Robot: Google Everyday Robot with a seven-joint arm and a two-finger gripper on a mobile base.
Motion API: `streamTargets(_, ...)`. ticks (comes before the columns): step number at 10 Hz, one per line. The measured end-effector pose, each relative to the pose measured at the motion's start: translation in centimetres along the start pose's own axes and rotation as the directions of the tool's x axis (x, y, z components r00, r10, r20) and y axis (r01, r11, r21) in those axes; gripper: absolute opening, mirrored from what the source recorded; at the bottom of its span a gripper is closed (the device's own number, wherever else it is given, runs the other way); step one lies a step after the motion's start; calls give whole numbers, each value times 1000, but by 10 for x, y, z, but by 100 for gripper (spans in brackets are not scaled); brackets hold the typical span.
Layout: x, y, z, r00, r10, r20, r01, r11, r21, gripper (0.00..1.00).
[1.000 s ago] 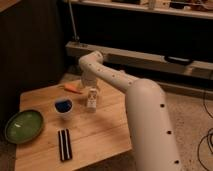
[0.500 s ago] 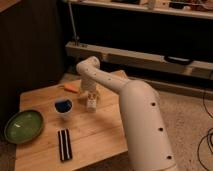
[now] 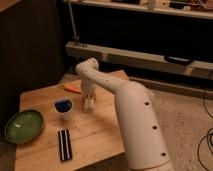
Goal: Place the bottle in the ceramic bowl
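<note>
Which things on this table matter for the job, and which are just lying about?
For the job: bottle, beside the white cup; ceramic bowl, at the picture-left edge of the table; hand, down at the bottle.
Lying about: white cup, blue inside; orange piece; black striped block.
</note>
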Motion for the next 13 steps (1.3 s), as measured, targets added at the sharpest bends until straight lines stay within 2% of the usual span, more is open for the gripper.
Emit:
streamTargets(1,2,1,-6,999,10,-50,-9,1000,11,3)
streamTargets(3,5,-6,-33,990,1,-141,3,1000,27,0)
streamTargets(4,7,-13,-57,981,-15,-193,22,999,33,0)
streamTargets(5,9,-17,-76,974,-27,-224,36,999,37,0)
streamTargets(8,24,-53,-155,933,-99,-347,124,991,51,0)
streamTargets(9,30,-69,-178,917,-129,-377,163,985,59,0)
streamTargets(10,38,-89,-206,897,-167,-409,214,974,72,0)
streamTargets(11,43,-105,-225,883,-193,-428,253,963,88,0)
streamTargets(13,52,-144,-262,849,-261,-459,354,927,128,0)
